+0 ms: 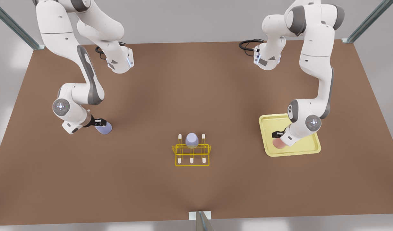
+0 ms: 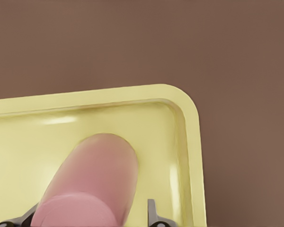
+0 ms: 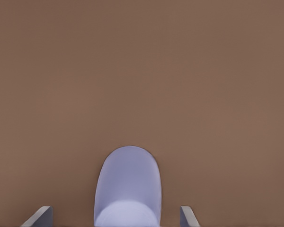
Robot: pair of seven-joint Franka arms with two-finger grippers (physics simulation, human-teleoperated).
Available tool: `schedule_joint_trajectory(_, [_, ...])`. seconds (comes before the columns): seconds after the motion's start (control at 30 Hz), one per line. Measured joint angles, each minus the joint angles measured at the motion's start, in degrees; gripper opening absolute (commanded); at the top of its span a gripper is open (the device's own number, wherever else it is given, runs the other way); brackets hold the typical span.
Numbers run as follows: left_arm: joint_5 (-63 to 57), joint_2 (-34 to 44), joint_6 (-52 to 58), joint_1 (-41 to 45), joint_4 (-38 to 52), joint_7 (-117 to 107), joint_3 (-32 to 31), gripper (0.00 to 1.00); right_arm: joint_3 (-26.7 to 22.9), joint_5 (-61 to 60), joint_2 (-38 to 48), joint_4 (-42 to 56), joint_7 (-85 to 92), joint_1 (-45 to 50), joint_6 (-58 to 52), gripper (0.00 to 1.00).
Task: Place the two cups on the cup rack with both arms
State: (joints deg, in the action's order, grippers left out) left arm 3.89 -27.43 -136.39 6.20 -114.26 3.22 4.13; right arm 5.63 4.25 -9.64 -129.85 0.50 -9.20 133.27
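Note:
The pale pink cup stands upside down in the yellow tray at the front view's right. My left gripper straddles it, open, with a gap showing beside one finger. At the front view's left, the lavender cup lies on the brown table. My right gripper is open around it, and both fingers stand clear of its sides. The yellow cup rack stands in the middle near the front.
A second lavender cup sits upside down on a back peg of the rack. The brown table stretches wide between the arms. Its front edge has a metal post at the centre.

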Motion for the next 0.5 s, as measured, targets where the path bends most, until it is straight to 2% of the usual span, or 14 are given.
schedule_joint_trajectory(0.3, [0.1,-1.6,-1.8,0.0,1.0,0.0,0.0,1.0,0.0,0.1,-2.6,-3.8,-0.8,-0.3,5.3,1.0])
schedule_joint_trajectory(0.5, [2.8,-2.1,-2.9,-0.1,1.0,0.1,0.0,0.91,0.0,0.1,-2.9,-6.4,-1.1,-0.5,9.4,1.0])
